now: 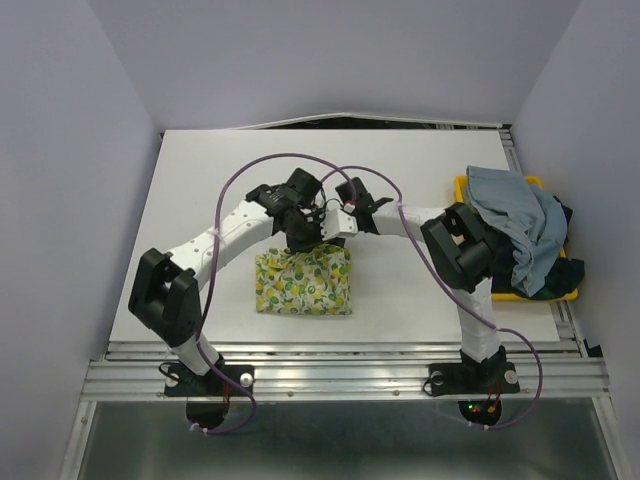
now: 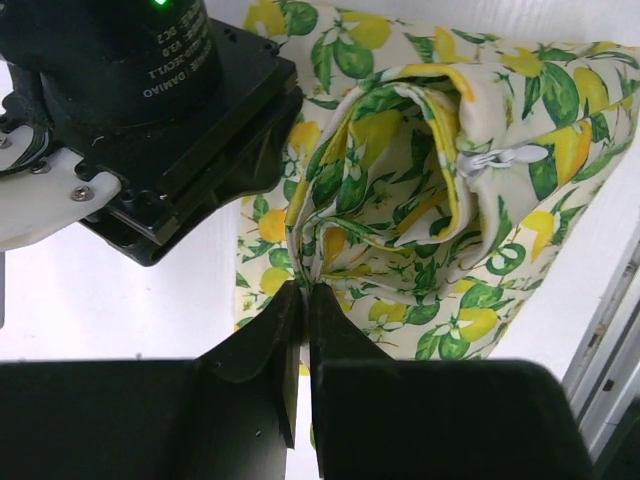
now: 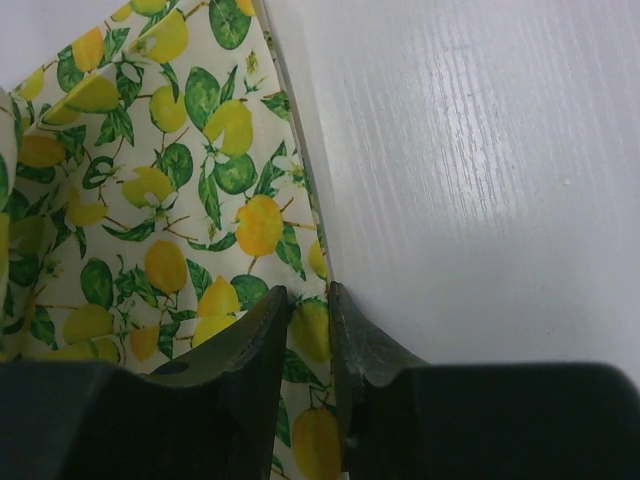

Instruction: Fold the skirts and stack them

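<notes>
From the top camera I see the soft white-yellow lemon-print skirt [image 1: 303,283] lying folded into a rough rectangle on the white desk [image 1: 400,170], near the front edge and between the two arms. Both arms reach in over its far edge, where the left pincer [image 1: 298,238] and the right pincer [image 1: 328,228] sit close together. At the right, a rigid yellow plastic tray [image 1: 560,293] carries a plain light blue-grey skirt [image 1: 515,215] heaped over a dark cloth garment [image 1: 566,222]. On the left wrist camera, the left pincer [image 2: 305,292] is closed on a bunched fold of the lemon-print skirt [image 2: 420,180], whose layers gape open just beyond it. On the right wrist camera, the right pincer [image 3: 308,295] is nipped onto the lemon-print skirt [image 3: 170,200] at its straight edge, with cloth between the tips and bare desk [image 3: 480,180] alongside.
</notes>
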{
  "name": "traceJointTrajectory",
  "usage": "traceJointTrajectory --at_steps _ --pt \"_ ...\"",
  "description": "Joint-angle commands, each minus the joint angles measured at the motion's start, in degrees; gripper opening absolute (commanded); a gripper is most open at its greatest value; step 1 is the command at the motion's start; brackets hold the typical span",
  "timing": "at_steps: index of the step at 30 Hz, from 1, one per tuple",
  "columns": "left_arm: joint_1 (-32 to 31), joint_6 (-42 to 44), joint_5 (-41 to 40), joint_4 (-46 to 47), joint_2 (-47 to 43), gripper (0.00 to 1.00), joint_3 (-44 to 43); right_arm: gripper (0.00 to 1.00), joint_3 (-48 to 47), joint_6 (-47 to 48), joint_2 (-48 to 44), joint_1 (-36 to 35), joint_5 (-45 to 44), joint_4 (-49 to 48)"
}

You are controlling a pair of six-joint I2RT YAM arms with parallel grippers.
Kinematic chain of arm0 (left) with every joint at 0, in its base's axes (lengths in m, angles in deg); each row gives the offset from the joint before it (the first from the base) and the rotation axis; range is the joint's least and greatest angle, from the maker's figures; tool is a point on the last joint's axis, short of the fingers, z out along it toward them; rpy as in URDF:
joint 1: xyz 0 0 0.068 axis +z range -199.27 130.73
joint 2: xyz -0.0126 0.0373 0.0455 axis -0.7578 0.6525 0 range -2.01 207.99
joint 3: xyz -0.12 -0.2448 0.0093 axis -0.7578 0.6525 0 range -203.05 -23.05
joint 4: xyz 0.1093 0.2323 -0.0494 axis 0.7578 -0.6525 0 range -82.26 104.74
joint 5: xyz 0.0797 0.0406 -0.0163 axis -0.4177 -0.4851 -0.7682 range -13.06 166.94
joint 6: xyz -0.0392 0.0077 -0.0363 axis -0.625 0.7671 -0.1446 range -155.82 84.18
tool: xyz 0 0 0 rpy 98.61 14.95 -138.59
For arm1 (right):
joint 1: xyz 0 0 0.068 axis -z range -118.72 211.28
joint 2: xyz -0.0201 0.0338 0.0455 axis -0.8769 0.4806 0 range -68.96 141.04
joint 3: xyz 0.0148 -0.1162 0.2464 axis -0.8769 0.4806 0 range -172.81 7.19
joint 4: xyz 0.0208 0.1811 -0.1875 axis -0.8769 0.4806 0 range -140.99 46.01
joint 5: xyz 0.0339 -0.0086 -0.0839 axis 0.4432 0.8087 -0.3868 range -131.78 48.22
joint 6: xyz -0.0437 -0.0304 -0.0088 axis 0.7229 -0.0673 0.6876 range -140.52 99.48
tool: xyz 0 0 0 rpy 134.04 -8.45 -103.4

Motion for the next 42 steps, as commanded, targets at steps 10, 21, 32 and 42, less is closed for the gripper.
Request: traceJointTrajectory --at_steps 10,21,32,42 --pt "3.8 2.7 -2.0 11.1 1.9 0.14 4.5 0.32 1.6 0.3 1.0 -1.1 -1.5 6.6" --pt "5.1 -2.3 -3.7 9.2 -8.2 0.51 -0.8 0.4 -3.2 -0.9 0.7 -1.1 -6.8 7.1" --pt "8.0 -16.5 4.0 10.4 -17.2 0.51 10.5 0.5 -19.6 -5.2 -0.8 3.5 -11.3 12.7" --pt "8.4 -13.4 6.0 13.4 -9.2 0.51 13.4 0.52 -26.8 -11.5 4.1 3.5 1.2 23.9"
